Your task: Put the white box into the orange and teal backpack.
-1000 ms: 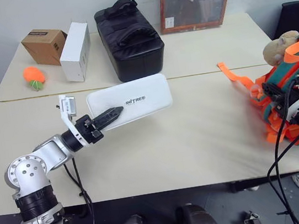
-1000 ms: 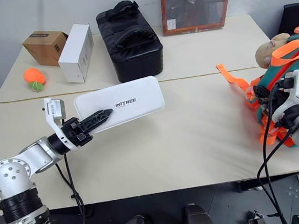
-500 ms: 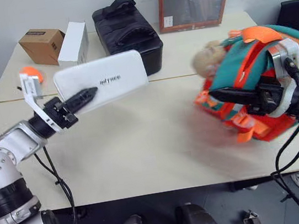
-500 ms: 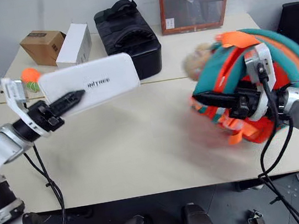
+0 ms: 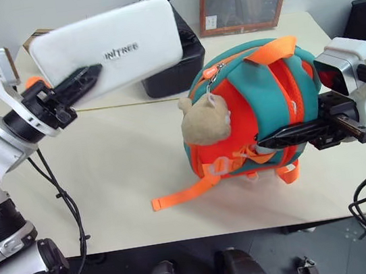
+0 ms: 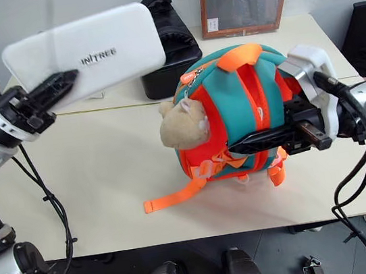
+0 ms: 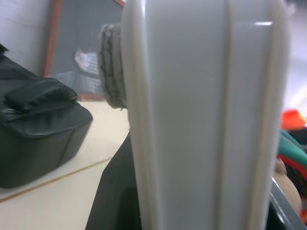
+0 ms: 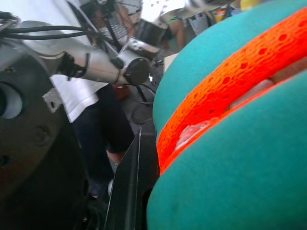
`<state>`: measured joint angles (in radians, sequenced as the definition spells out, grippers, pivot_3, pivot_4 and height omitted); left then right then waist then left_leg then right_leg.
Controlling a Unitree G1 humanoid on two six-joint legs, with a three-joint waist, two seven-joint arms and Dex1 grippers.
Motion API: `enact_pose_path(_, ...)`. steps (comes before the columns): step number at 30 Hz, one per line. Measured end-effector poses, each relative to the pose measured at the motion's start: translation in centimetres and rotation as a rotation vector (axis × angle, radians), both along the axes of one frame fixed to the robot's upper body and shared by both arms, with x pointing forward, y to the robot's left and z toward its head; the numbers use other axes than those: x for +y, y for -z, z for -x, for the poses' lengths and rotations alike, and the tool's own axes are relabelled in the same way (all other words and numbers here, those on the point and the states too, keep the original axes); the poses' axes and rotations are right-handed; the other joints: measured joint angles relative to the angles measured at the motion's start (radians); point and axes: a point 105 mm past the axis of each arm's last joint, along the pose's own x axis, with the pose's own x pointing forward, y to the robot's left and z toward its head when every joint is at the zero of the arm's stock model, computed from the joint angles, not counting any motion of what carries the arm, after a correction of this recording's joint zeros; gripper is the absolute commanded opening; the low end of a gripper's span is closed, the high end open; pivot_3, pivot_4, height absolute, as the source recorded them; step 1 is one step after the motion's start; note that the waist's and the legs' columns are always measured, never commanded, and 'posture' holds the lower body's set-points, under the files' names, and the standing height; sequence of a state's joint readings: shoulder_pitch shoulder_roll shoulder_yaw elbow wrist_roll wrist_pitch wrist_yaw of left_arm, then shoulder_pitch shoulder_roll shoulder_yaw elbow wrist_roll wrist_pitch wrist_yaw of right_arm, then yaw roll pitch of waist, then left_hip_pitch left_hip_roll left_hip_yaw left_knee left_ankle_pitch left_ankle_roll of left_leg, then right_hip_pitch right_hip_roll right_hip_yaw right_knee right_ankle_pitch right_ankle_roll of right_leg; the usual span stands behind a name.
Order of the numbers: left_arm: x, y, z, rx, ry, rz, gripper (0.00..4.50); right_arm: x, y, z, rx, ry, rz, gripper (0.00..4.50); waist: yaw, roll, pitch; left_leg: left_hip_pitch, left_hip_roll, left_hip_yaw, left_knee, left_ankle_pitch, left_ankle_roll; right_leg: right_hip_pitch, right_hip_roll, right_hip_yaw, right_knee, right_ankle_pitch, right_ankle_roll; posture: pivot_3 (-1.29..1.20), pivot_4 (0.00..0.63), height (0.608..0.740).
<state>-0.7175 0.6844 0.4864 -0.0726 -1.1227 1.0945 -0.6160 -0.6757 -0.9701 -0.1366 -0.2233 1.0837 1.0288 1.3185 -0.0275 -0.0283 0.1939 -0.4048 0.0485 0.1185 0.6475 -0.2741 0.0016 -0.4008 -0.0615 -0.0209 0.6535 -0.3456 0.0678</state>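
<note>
My left gripper (image 5: 83, 78) clamps the white box (image 5: 108, 49) up off the table (image 5: 122, 186), so the near-left tabletop under it is bare and open to pass. The orange and teal backpack (image 5: 247, 111) stands upright right of centre, pinched by my right gripper (image 5: 272, 141), and blocks that side. Its plush toy (image 5: 205, 121) juts left, and an orange strap (image 5: 184, 193) trails on the near surface. Behind, the black bag (image 5: 177, 69) closes the far middle.
</note>
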Motion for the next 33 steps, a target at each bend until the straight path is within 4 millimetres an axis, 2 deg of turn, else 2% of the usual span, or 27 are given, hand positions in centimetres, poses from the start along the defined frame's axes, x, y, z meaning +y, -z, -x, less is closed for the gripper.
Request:
enact_pose_path(4,-0.8,-0.2,1.1,-0.035,0.068,-0.007,1.3,-0.2,0.9,-0.4,0.006,0.024,0.022,0.01,0.0,0.0,0.0,0.0,0.0,0.0,0.0,0.001,-0.001,0.0,0.0,0.0,0.0,0.0,0.0,0.0,0.15,0.74)
enact_pose_path(7,-1.0,-0.1,1.1,-0.039,0.079,-0.024,1.3,-0.4,1.6,-0.4,0.025,0.034,0.032,0.01,0.0,0.0,0.0,0.0,0.0,0.0,0.001,0.001,-0.001,0.0,0.0,0.0,0.001,0.0,0.0,0.0,0.15,0.74)
enact_pose_path(13,-1.2,0.6,1.8,-0.067,0.157,-0.222,1.3,-0.8,1.7,-0.6,0.029,0.04,0.042,0.01,-0.001,0.0,0.0,0.001,0.0,0.001,0.001,0.002,-0.002,-0.001,0.001,0.0,0.002,0.0,0.0,0.0,0.15,0.74)
enact_pose_path(17,-1.4,2.3,1.1,-0.068,0.178,-0.336,1.3,-0.9,1.9,-0.7,0.025,0.046,0.043,0.01,0.001,0.0,0.0,0.001,0.0,0.0,0.001,0.003,-0.001,-0.001,0.0,0.0,0.003,0.0,0.0,0.0,0.15,0.74)
enact_pose_path(23,-3.0,4.7,1.0,-0.103,0.283,-0.503,1.3,-1.0,2.2,-0.7,0.027,0.058,0.044,0.01,0.001,0.0,0.0,0.0,0.0,0.0,0.0,0.001,0.0,-0.001,0.0,0.001,0.003,0.0,0.0,0.0,0.15,0.74)
enact_pose_path(27,-5.7,5.1,-0.4,-0.153,0.309,-0.518,1.3,-0.8,2.4,-0.6,0.023,0.062,0.047,0.01,0.006,0.0,0.0,0.0,-0.001,0.0,0.001,0.001,0.001,-0.001,0.0,0.001,0.003,0.0,0.0,0.0,0.15,0.74)
enact_pose_path(33,-13.0,8.0,-3.6,-0.181,0.268,-0.49,1.3,0.3,2.7,0.1,0.011,0.031,0.028,0.01,0.022,0.0,0.0,-0.002,-0.001,0.001,0.005,0.002,0.003,-0.001,0.0,0.002,0.004,0.001,0.002,0.0,0.15,0.74)
